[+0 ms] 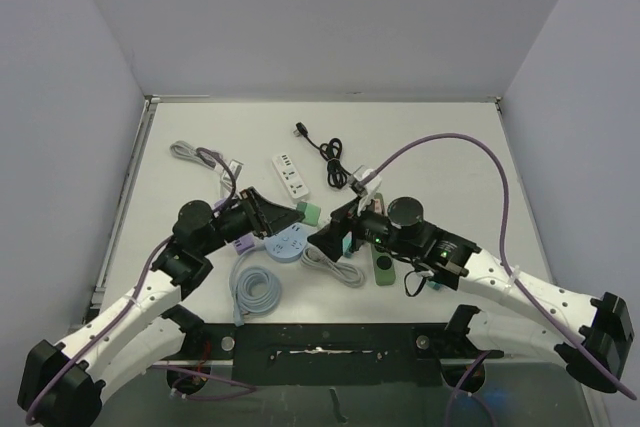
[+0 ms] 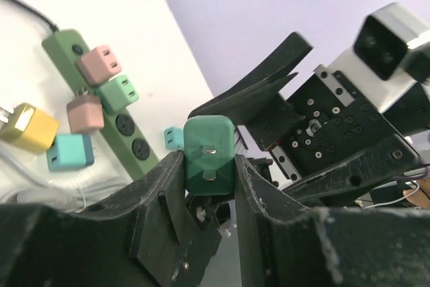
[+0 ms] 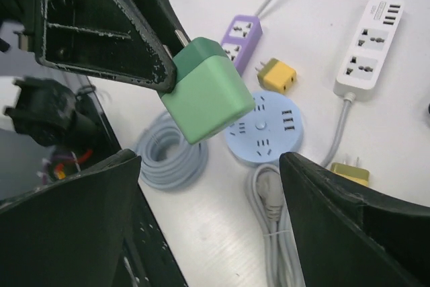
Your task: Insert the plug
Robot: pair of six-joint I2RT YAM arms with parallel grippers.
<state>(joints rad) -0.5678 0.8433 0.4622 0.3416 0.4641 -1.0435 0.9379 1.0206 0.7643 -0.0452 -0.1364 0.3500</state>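
Left claw (image 2: 208,171) clamps the two-tone green plastic cube plug (image 2: 209,147) above the white tabletop (image 1: 430,137). Right claw (image 3: 209,162), at the plug's 4 o'clock from above, gapes wide, empty.

Hands crowd mid-desk: the left hand (image 1: 300,212), clamped on the green plug (image 1: 309,213), sits just beside the right hand (image 1: 328,230), whose jaws are spread wide. A narrow gap separates them. Beneath lie a round blue socket hub (image 1: 289,244), a coiled grey cable (image 1: 256,290) and a green power strip (image 1: 383,265). Open desk (image 1: 430,147) runs along the far and right edges.
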